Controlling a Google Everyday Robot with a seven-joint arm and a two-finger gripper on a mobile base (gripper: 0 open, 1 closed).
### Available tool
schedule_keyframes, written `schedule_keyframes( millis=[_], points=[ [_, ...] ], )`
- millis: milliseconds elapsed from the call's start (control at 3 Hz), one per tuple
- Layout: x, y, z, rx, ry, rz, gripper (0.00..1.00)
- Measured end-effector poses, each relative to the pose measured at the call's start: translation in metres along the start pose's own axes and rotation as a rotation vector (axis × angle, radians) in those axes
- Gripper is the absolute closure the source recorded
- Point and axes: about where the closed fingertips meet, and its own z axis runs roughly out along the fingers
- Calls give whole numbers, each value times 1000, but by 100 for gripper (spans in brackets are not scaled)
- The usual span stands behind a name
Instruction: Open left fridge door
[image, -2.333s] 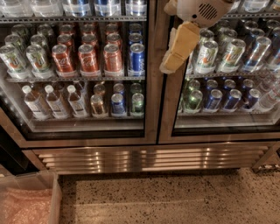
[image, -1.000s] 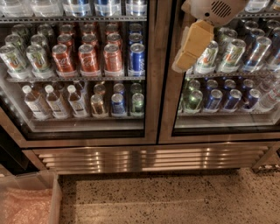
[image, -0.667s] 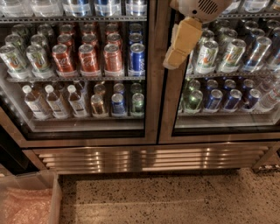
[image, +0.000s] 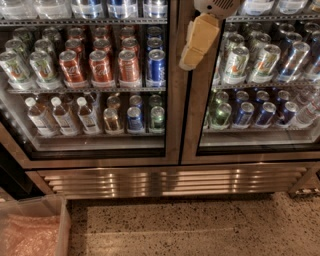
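Note:
The left fridge door (image: 90, 90) is a glass pane in a brushed-steel frame, shut, with red and blue cans and clear bottles behind it. My gripper (image: 197, 42) hangs from the top of the view, tan fingers pointing down, in front of the steel strip where the left door meets the right door (image: 260, 80). It sits just right of the left door's right frame edge (image: 172, 85). Its upper part is cut off by the top edge.
A steel louvred grille (image: 170, 180) runs under both doors. Speckled floor (image: 200, 230) lies below. A clear plastic bin (image: 32, 227) with pink wrap stands at the lower left. The right door shows green-silver and blue cans.
The gripper has moved a little left, in front of the strip between the two doors. The doors have not moved.

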Motion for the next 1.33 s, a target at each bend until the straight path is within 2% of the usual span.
schedule_keyframes(
  millis=[667, 1000, 1333],
  points=[
    [-3, 0, 4, -3, -38, 7, 0],
    [-6, 0, 8, -1, -99, -5, 0],
    [-6, 0, 8, -1, -99, -5, 0]
  ],
)
